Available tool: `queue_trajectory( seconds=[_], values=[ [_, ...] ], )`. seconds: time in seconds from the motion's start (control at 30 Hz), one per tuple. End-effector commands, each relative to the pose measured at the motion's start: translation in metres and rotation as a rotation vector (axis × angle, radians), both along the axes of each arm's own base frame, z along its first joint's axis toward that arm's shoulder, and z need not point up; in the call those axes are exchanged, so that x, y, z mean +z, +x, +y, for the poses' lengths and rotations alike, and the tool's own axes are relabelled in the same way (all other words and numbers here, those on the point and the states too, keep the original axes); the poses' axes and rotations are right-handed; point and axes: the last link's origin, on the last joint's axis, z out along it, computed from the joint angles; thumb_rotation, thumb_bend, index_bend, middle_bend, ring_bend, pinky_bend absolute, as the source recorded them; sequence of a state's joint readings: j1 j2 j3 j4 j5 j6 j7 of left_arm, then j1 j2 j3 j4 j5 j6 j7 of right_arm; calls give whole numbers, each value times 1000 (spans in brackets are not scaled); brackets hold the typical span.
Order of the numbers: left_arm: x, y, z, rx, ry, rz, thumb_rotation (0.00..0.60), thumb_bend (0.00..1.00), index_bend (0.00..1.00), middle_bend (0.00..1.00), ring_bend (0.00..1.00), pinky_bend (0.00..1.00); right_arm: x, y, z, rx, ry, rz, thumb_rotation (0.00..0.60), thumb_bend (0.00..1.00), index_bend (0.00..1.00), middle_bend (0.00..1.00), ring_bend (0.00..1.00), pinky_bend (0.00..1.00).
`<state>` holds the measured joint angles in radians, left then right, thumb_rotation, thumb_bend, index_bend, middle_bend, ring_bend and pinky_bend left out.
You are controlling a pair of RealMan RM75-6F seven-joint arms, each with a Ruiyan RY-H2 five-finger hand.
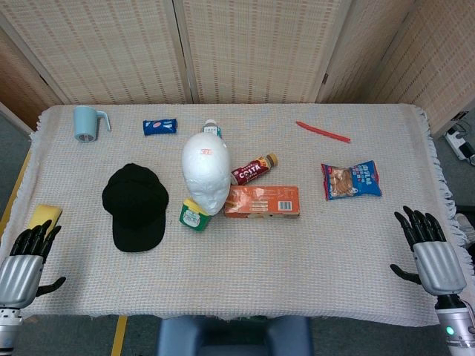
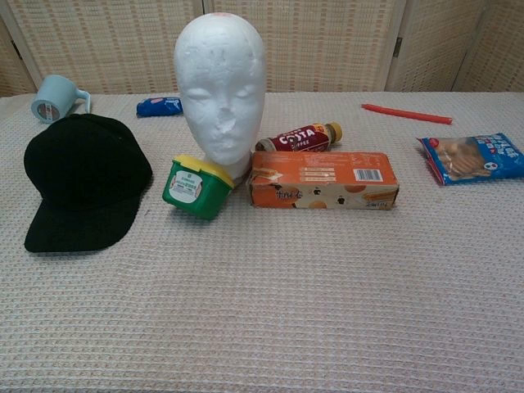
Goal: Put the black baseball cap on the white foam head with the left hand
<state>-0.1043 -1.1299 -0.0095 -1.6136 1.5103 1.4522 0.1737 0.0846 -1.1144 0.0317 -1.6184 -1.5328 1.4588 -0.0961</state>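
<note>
Cap: black baseball cap (image 1: 135, 205) flat on the woven cloth, left of white foam head (image 1: 205, 171), brim toward the near edge.
Handling: likely light, soft crown, stiffer brim; best taken at the brim.
Head: upright, probably light and easily tipped.
Left hand (image 1: 24, 261): fingers apart, empty, near left corner.
Right hand (image 1: 429, 248): fingers apart, empty, near right.

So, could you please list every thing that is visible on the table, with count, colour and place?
baseball cap: 1, black, left of the foam head
foam head: 1, white, centre
tub: 1, green with yellow lid, against the head
box: 1, orange, right of the head
Costa bottle: 1, brown, lying behind the box
mug: 1, light blue, far left
small packet: 1, blue, far side
pen: 1, red, far right
snack bag: 1, blue, right
sponge: 1, yellow, left edge
left robot hand: open, near left
right robot hand: open, near right
</note>
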Motion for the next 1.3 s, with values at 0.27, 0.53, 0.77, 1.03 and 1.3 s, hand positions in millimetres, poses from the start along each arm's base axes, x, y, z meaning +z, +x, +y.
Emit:
queue_trajectory(
  seconds=[0.27, 0.53, 0.77, 1.03, 1.3],
  values=[
    [-23, 11, -6, -97, -59, -62, 600, 61, 104, 159, 33, 190, 8, 1, 4, 7, -16, -17, 600, 42, 0, 0, 0, 0],
    [-74, 8, -8, -336, -25, -150, 600, 100, 446, 964, 818, 805, 2, 5, 8, 33, -5, -8, 600, 42, 0, 0, 0, 0],
    [-116, -10, -3, -373, -44, -160, 600, 147, 547, 1000, 1000, 990, -1, 4, 8, 27, -1, -5, 600, 42, 0, 0, 0, 0],
    [-142, -17, 4, -362, -46, -147, 600, 207, 563, 1000, 1000, 1000, 7, 5, 10, 40, -34, -29, 600, 43, 0, 0, 0, 0],
    [-153, -14, 19, -408, -25, -66, 600, 251, 532, 1000, 1000, 1000, 5, 3, 8, 21, -17, -21, 600, 42, 0, 0, 0, 0]
  ],
)
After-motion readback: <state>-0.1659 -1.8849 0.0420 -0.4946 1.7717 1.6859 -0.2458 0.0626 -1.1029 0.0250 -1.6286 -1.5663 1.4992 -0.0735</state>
